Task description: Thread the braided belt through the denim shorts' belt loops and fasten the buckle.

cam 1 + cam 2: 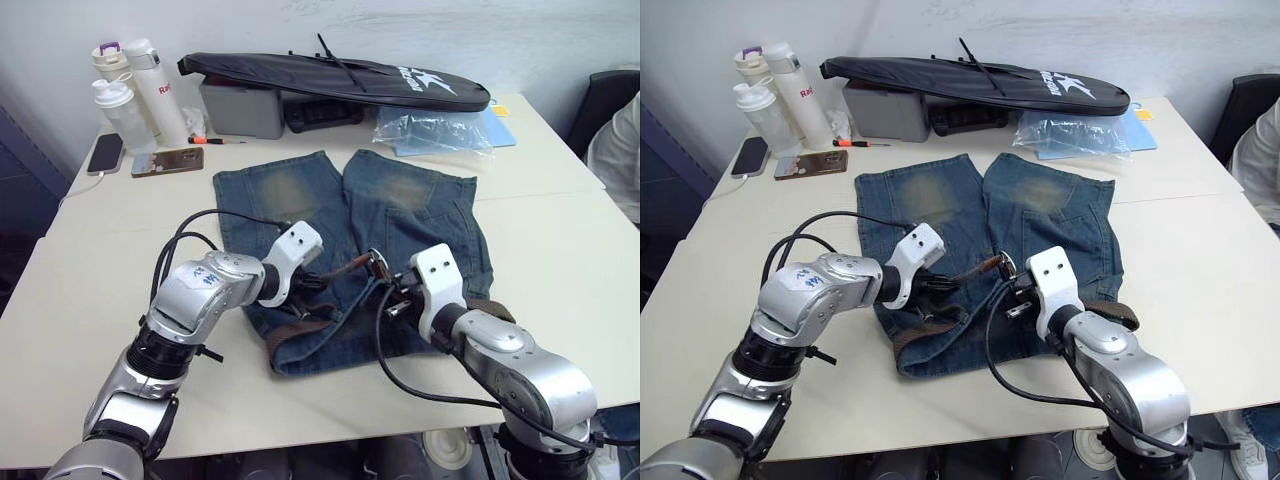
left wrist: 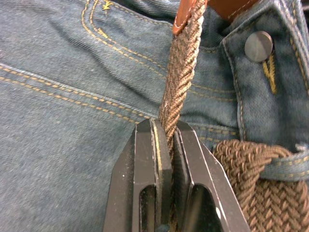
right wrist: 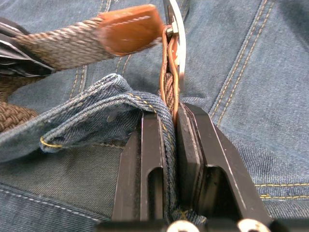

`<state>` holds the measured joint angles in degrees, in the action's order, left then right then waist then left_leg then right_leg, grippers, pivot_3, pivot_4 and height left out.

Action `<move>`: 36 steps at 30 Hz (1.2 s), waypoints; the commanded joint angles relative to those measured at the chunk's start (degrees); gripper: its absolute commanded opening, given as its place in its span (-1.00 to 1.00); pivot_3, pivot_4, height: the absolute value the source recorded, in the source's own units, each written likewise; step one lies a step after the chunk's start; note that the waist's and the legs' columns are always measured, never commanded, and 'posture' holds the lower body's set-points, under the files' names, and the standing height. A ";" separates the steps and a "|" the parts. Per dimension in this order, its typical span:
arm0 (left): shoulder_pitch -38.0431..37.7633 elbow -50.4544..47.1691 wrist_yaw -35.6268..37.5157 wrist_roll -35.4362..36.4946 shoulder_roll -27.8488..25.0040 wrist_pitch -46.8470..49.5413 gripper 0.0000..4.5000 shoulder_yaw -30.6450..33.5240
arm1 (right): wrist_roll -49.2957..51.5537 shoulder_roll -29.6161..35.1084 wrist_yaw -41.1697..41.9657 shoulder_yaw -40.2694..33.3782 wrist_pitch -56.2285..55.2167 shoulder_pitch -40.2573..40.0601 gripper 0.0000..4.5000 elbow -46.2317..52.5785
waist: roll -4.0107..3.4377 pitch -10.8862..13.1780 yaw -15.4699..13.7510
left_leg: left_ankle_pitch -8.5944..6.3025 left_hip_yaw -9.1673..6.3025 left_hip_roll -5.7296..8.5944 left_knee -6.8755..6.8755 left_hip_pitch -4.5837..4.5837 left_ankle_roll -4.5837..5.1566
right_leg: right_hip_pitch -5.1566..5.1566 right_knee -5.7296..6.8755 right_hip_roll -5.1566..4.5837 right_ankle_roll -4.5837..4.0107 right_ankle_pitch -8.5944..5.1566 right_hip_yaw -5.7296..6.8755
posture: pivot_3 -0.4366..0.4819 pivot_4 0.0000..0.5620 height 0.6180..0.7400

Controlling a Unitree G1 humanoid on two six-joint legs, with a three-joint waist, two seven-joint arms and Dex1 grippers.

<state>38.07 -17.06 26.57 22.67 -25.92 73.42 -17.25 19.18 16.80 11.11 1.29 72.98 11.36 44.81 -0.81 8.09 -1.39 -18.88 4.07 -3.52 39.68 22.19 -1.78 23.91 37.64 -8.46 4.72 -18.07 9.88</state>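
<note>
The left claw (image 2: 164, 145) is clenched on the braided belt (image 2: 181, 72), pinching the woven strap edge-on a little behind its tan leather tip (image 3: 129, 29). From that grip the strap's long axis runs straight ahead of the fingers, across the fly of the denim shorts (image 1: 350, 230), toward the robot's right. The right claw (image 3: 170, 128) is clenched too, gripping the buckle end of the belt together with a fold of waistband denim, and the silver buckle (image 3: 175, 34) stands on edge just beyond its fingertips. In the right wrist view the leather tip is right at the buckle frame; whether it has entered the frame or only lies against it I cannot tell from this angle.

So the two claws face each other over the middle of the waistband, near the middle of the surface (image 1: 560, 270), with tip and buckle meeting between them. Behind the left claw the belt passes under a denim belt loop (image 2: 285, 164), and the strap shows round the waistband, so the threading looks largely done. The next move turns on keeping the tip's line square to the buckle opening; the left arm carries the free end.
</note>
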 commanded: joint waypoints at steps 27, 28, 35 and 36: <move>7.32 6.34 -0.04 -5.54 8.88 -8.11 -1.00 -4.83 | -0.06 27.16 19.33 14.83 -14.29 7.74 -0.98 0.02 | 0.48 0.31 -0.13 | 0.08 0.01 0.05 -0.19 0.02 -0.15 | -0.03 -0.25 0.00 0.04 -0.01 0.13 | -0.05 -0.47 -0.61; 7.26 6.43 0.00 -5.73 9.00 -8.33 -1.00 -5.09 | -0.47 27.45 19.54 14.86 -15.14 7.55 -0.98 -0.42 | 0.48 0.31 -0.13 | 0.09 0.01 0.06 -0.21 0.01 -0.16 | -0.04 -0.25 -0.02 0.04 -0.01 0.12 | -0.05 -0.47 -0.61; 6.38 6.09 0.04 -6.29 9.68 -8.41 -1.00 -5.30 | 2.98 28.67 23.92 9.83 -14.49 6.95 -0.41 -0.70 | 0.52 0.33 -0.18 | 0.11 -0.01 0.05 -0.17 0.00 -0.19 | -0.08 -0.23 -0.03 0.05 -0.01 0.12 | -0.05 -0.47 -0.61; 6.29 6.17 0.11 -6.36 9.72 -8.53 -1.00 -5.27 | 4.05 29.11 24.78 7.86 -13.97 7.35 -0.22 -0.52 | 0.51 0.33 -0.21 | 0.11 -0.04 0.04 -0.17 0.00 -0.18 | -0.10 -0.24 -0.03 0.04 -0.01 0.13 | -0.05 -0.47 -0.61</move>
<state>44.00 -10.03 26.69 16.70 -16.62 66.18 -23.02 20.95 45.12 33.93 12.32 59.05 18.10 41.43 -0.29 8.42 -1.60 -18.77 4.01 -3.48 39.50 22.19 -1.96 23.79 37.39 -8.49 4.77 -18.08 10.03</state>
